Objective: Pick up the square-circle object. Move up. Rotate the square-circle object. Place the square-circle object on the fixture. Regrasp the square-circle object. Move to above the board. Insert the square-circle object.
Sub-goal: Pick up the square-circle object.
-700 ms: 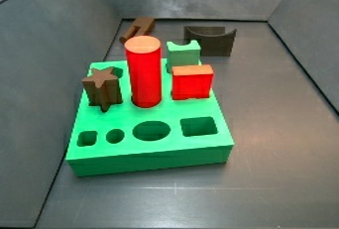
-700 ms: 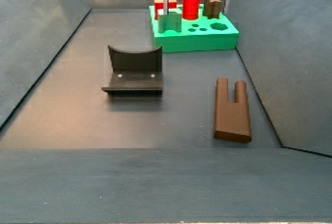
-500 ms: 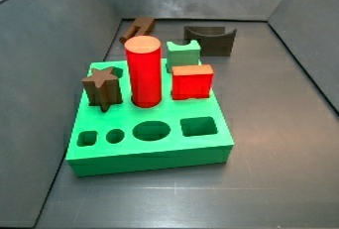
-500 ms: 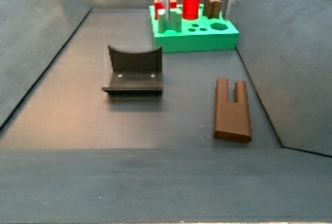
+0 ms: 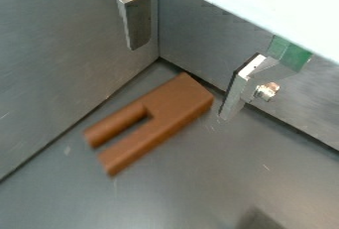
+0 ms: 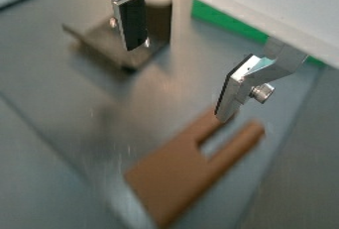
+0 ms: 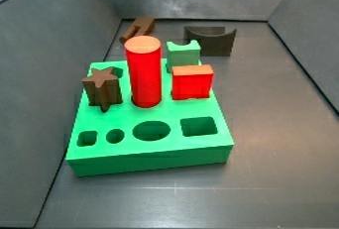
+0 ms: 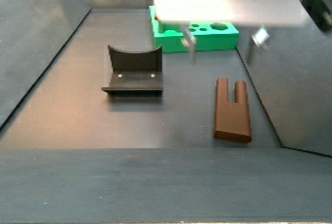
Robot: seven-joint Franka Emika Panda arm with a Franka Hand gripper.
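Note:
The square-circle object point(image 8: 234, 110) is a long brown bar with a slot in one end. It lies flat on the grey floor beside the right wall, and also shows in a side view point(image 7: 139, 27) and in both wrist views point(image 5: 146, 124) point(image 6: 199, 169). My gripper point(image 8: 226, 39) hangs blurred above the floor between the green board point(image 8: 215, 42) and the bar. It is open, with nothing between its fingers point(image 5: 133, 20) point(image 6: 239, 89), and the bar's slotted end lies just past them. The dark fixture point(image 8: 134, 70) point(image 6: 113, 37) point(image 7: 212, 40) stands apart, left of the bar.
On the board point(image 7: 153, 134) stand a red cylinder point(image 7: 143, 71), a brown star peg point(image 7: 102, 86), a red square block point(image 7: 193, 81) and a green notched block point(image 7: 184, 53). Sloping grey walls close in the floor on both sides.
The gripper has left its place over the board and come nearer the bar, now covering the red cylinder in a side view. The bar and fixture have not moved.

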